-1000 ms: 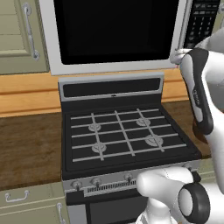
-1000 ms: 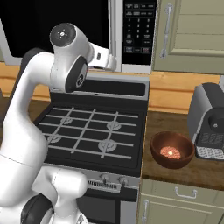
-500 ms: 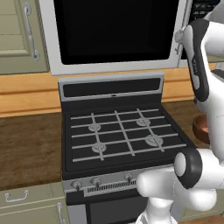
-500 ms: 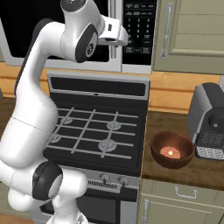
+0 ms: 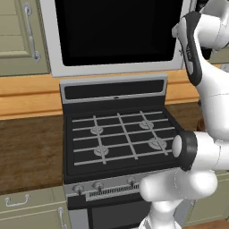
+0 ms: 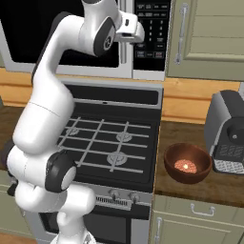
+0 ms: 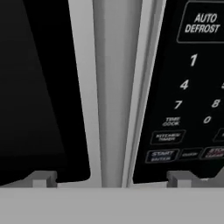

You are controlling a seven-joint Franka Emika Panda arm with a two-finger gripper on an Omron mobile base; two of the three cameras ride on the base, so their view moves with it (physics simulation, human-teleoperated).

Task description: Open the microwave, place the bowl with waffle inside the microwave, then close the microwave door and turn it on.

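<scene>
The hand view is showing the end effector (image 7: pixel 111 178), fingers spread apart, facing the microwave door (image 7: pixel 43 87) handle (image 7: pixel 116 87), while the right base view is showing the bowl (image 6: pixel 188 163) sitting on the tabletop (image 6: pixel 190 186).

Long grey vertical bar handle (image 7: pixel 117 87) runs top to bottom mid-frame. Black glass door panel (image 7: pixel 35 87) on its left, black keypad strip (image 7: pixel 188 87) on its right, white labels AUTO DEFROST, START, digits 1, 4, 7. Gripper (image 7: pixel 111 178) jaws wide apart, 2 fingertips (image 7: pixel 41 178) straddling the handle.
</scene>
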